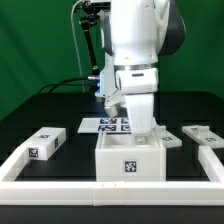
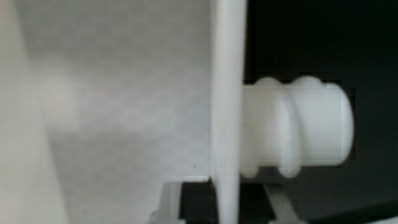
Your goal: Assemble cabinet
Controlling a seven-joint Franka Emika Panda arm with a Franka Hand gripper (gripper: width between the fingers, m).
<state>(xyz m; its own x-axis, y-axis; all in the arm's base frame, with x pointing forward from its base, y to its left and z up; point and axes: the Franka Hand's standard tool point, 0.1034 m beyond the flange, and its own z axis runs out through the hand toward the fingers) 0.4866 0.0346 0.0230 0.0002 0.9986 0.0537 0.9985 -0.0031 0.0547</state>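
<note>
The cabinet's open white box (image 1: 130, 160) stands at the front centre, with a tag on its near face. My gripper (image 1: 137, 122) reaches down to the box's far right part. In the wrist view my gripper (image 2: 228, 206) has a dark finger (image 2: 192, 205) on each side of a thin white panel (image 2: 228, 100) seen edge-on, and is shut on it. A ribbed white knob (image 2: 302, 135) sticks out from one side of the panel. A broad white surface (image 2: 107, 110) lies on its other side. A loose tagged block (image 1: 45, 142) lies at the exterior view's left, and a panel (image 1: 205, 135) at its right.
The marker board (image 1: 108, 125) lies flat behind the box. A small white piece (image 1: 172, 140) lies just to the right of the box. A long white border rail (image 1: 100, 190) runs along the front and up both sides. A green backdrop stands behind the black table.
</note>
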